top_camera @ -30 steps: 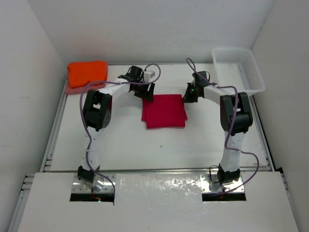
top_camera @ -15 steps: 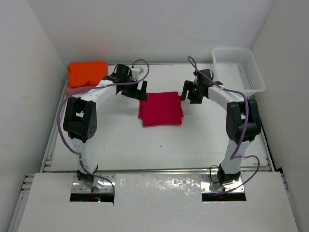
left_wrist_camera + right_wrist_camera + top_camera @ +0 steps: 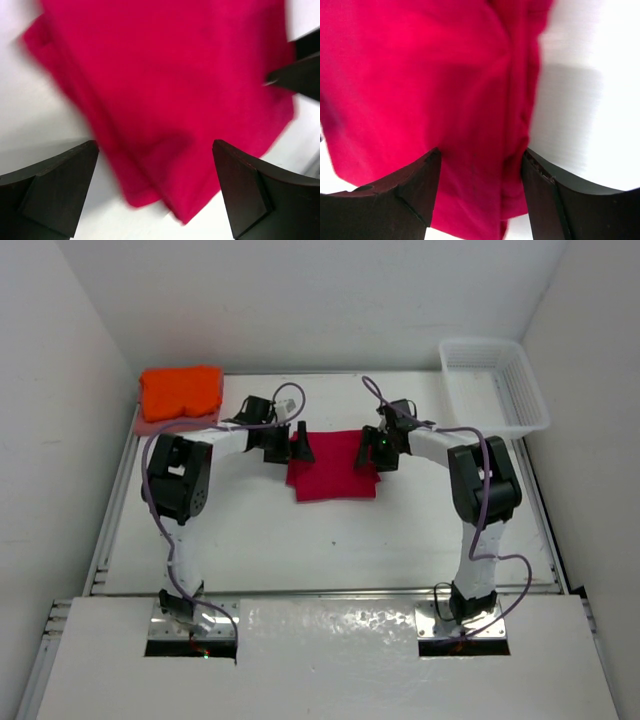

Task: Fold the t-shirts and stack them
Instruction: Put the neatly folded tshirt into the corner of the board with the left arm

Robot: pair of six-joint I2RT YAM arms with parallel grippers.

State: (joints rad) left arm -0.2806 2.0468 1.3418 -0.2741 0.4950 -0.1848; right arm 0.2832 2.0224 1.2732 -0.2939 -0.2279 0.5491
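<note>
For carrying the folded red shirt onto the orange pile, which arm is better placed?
Left, probably: its open tool sits over the left edge of the crimson shirt, the side nearer the orange shirt.

I am hovering my left gripper (image 3: 154,150) over a deep crimson red cloth t-shirt (image 3: 165,75), which is lying folded on the white table (image 3: 40,125) and filling most of my sight. My two dark fingers (image 3: 55,185) are standing wide apart, with the shirt's near folded corner showing between them, and are holding nothing. A dark pointed shape (image 3: 300,75) is jutting in at the right edge over the cloth, blurred.
</note>
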